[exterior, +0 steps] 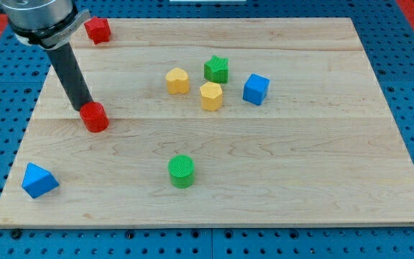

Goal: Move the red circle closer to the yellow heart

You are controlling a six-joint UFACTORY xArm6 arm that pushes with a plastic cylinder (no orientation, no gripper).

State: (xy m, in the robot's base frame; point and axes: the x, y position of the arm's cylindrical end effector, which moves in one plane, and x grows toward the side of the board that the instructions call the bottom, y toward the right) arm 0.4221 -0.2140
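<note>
The red circle [93, 117] lies on the left part of the wooden board [300, 165]. My tip [83, 108] sits right against its upper-left side. The yellow heart [177, 80] lies well to the view's right of the red circle and a little higher, near the board's middle. A wide stretch of bare wood separates the two.
A yellow pentagon-like block [210, 96], a green star [216, 69] and a blue cube [256, 89] cluster just right of the heart. A red star-like block [98, 29] sits at the top left, a green circle [182, 171] at the bottom middle, a blue triangle [38, 180] at the bottom left.
</note>
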